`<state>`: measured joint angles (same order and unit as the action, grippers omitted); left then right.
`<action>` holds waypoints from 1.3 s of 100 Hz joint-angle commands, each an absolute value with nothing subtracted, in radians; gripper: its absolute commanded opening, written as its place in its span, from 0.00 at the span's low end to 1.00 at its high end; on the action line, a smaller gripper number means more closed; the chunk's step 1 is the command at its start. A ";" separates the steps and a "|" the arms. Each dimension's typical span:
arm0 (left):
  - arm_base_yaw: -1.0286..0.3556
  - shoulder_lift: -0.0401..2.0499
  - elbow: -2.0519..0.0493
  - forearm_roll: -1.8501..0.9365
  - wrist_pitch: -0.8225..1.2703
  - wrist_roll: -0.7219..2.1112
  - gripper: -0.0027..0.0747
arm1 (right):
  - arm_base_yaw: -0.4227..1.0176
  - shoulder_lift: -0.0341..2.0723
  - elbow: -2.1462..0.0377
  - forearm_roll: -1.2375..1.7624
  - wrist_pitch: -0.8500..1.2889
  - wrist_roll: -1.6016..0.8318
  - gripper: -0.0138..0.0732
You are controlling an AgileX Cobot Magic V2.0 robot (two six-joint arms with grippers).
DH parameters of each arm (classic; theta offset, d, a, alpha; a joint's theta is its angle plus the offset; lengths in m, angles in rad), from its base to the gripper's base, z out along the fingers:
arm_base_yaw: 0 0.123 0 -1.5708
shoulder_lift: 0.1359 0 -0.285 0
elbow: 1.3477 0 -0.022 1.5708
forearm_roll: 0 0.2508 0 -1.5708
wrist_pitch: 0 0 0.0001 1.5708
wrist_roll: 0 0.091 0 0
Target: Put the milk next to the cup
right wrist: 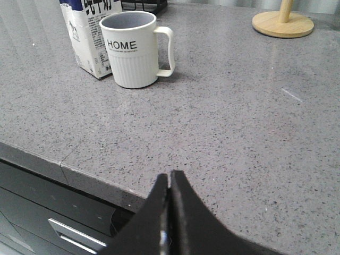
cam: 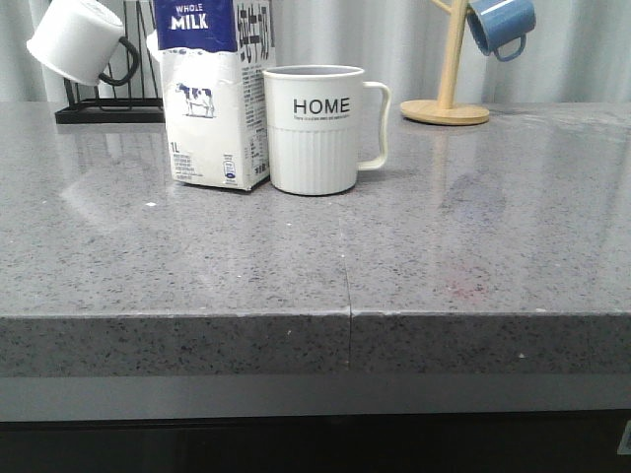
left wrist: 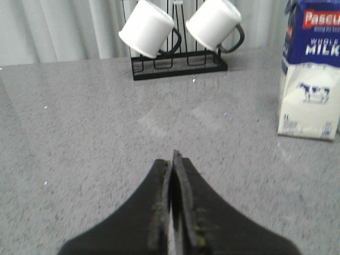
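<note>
Nearest the wrist cameras are the grippers themselves. Seen from its own wrist, the left gripper [left wrist: 174, 159] has its two black fingers [left wrist: 159, 212] pressed together along their length, with only a thin seam between them and nothing caught in it; they hang over bare grey speckled countertop [left wrist: 79, 159], touching no object. Seen likewise, the right gripper [right wrist: 170, 178] has its fingers [right wrist: 183, 223] clenched against each other too, empty, and sits over the front edge of the counter, well apart from the mug and carton. Neither arm appears in the front view.

On the countertop the whole milk carton [cam: 215, 94] stands upright, white with a dark blue top band and a small cow picture on its face. Just beside it, on the robot's right, stands the HOME mug [cam: 315, 128], white with black lettering, a ribbed lower half and a cream handle [cam: 378, 126] pointing to the right, away from the carton. From the front the two look as if they touch or nearly touch at the carton's corner; whether there is actual contact cannot be told. The mug is upright and its grey inside looks empty from the right wrist view.

Behind the carton, a black wire rack [left wrist: 178, 64] carries two plain white mugs [left wrist: 147, 27] with black handles, tilted on their pegs. Far back on the right a wooden mug stand [cam: 449, 84] holds a blue mug [cam: 501, 26].
</note>
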<state>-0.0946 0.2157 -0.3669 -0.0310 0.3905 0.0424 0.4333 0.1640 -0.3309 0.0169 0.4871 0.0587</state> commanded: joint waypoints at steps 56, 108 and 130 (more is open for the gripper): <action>-0.081 -0.037 -0.065 -0.020 0.177 0.040 0.01 | 0.432 0.174 -0.358 0.014 0.415 0.055 0.07; -0.081 -0.037 0.043 -0.031 0.032 0.040 0.01 | 0.432 0.174 -0.358 0.014 0.415 0.055 0.07; -0.081 -0.037 0.043 -0.031 0.032 0.040 0.01 | 0.432 0.174 -0.358 0.014 0.415 0.055 0.07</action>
<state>-0.0835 -0.0060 0.0023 -0.0213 0.1222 0.0424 0.4333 0.1640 -0.3309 0.0169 0.4871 0.0587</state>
